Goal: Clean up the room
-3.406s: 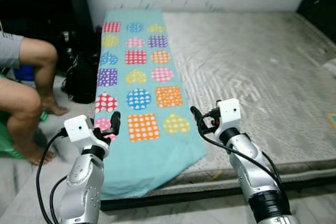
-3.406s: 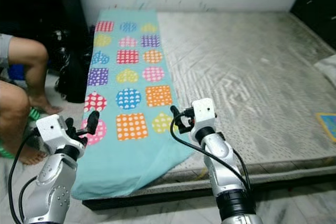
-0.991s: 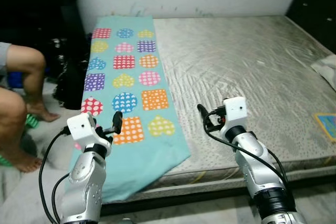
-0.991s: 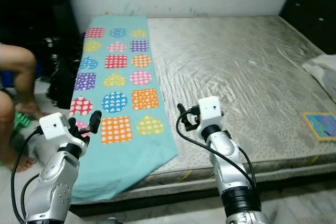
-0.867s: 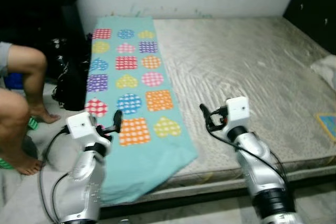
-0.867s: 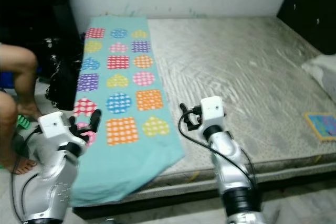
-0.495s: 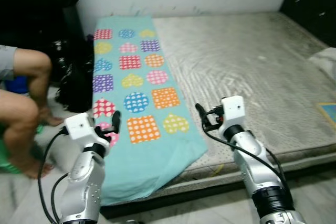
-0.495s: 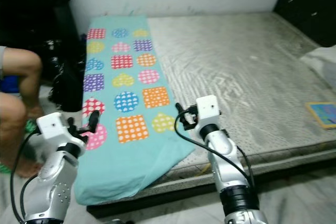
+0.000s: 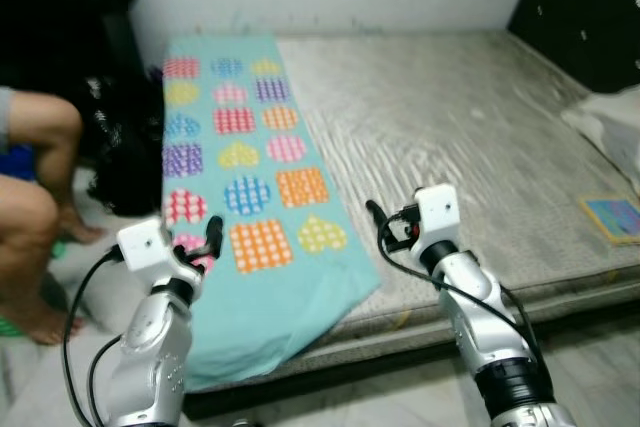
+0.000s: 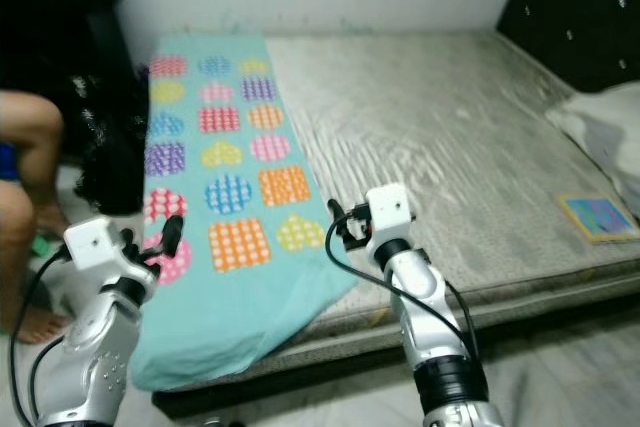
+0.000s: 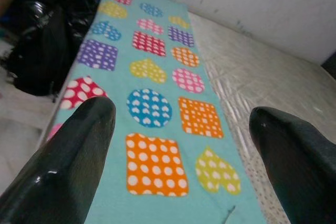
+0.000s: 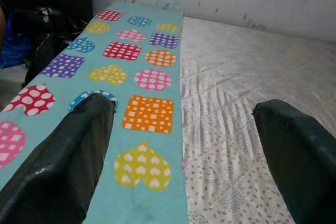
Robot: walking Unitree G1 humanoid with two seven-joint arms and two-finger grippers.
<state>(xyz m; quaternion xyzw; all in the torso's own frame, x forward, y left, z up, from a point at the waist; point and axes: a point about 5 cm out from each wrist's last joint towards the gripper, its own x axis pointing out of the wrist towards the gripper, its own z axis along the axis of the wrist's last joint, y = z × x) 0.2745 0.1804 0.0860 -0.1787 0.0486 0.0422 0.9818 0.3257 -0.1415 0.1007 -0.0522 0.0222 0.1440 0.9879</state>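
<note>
left eye view: a bare grey mattress (image 9: 470,137) carries a turquoise cloth (image 9: 250,187) printed with dotted hearts, circles and squares, laid along the mattress's left edge, its near end hanging over the front edge. left gripper (image 9: 205,240) is raised at the cloth's left border, jaws open and empty; right gripper (image 9: 378,225) is raised above the front edge, just right of the cloth, jaws open and empty. a small blue book (image 9: 612,217) lies near the mattress's front right corner. a person's bare legs (image 9: 35,197) and a black bag (image 9: 125,162) are beside the left edge.
</note>
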